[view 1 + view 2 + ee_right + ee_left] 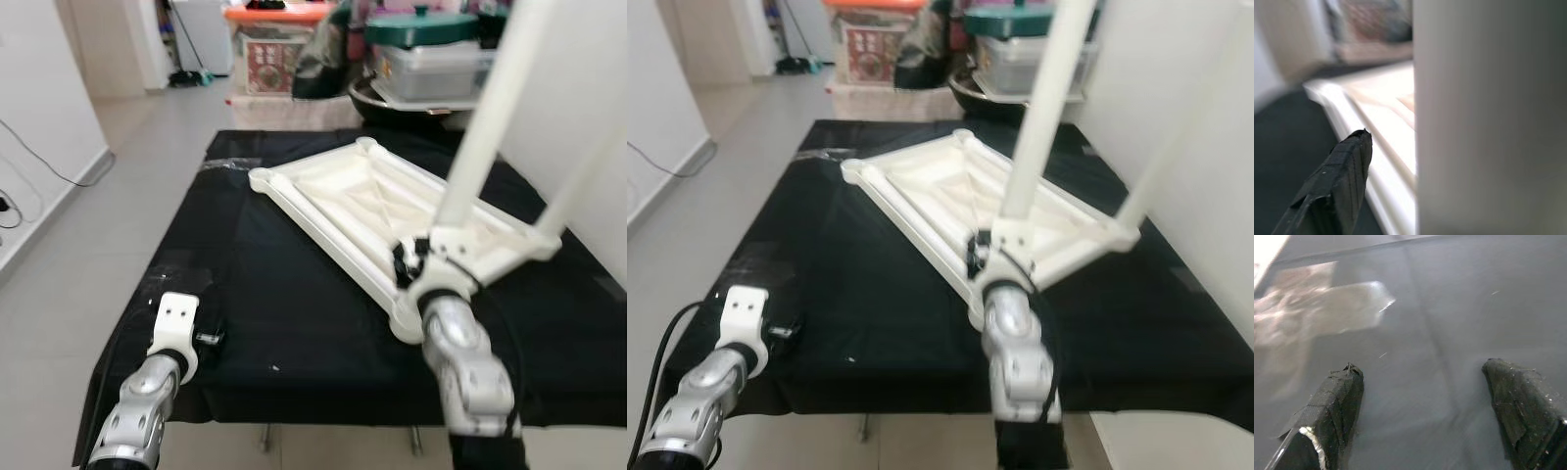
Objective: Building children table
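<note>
black cloth point(294, 323) covers the bench — tabletop point(377, 201) lies upside down on it, long axis running away to the left. right gripper point(409, 262) sits at its near corner against a standing leg point(480, 127), grip unclear. left gripper point(1425, 396) spread, empty, low over the cloth's near left.

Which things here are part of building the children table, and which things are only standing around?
Belongs to the job:
white tabletop, lying upside down on the black cloth
white table leg, standing at its near corner
second white leg at the right corner
right gripper at the leg's base

Just lying about:
storage boxes
covered pots
cable on the floor
</note>
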